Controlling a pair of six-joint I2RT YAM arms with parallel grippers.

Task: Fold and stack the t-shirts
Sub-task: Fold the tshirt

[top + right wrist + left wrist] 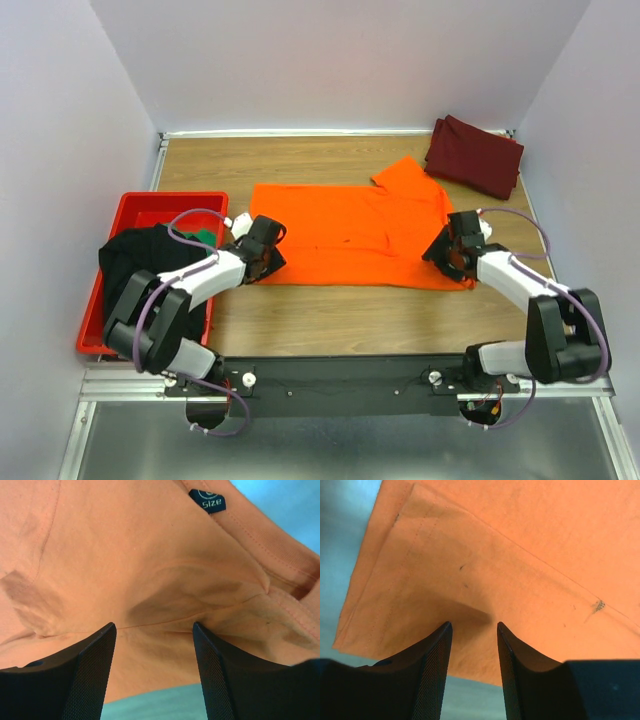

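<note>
A bright orange t-shirt [350, 235] lies partly folded across the middle of the table, one sleeve pointing to the back right. My left gripper [268, 255] is at its near-left corner, and my right gripper [445, 250] is at its near-right corner by the collar. In the left wrist view the jaws [474, 625] stand open, tips down on the orange cloth [520, 555] just inside its edge. The right jaws [154, 625] are open too, tips resting on wrinkled orange cloth [125, 555] below a dark size label [207, 501]. A dark maroon t-shirt [473, 155] lies folded at the back right corner.
A red bin [140, 200] stands at the left edge of the table, with a black shirt [140, 260] hanging over it and a bit of green cloth [205, 237] showing inside. Bare wooden tabletop [350, 315] runs along the near side. Pale walls enclose the table.
</note>
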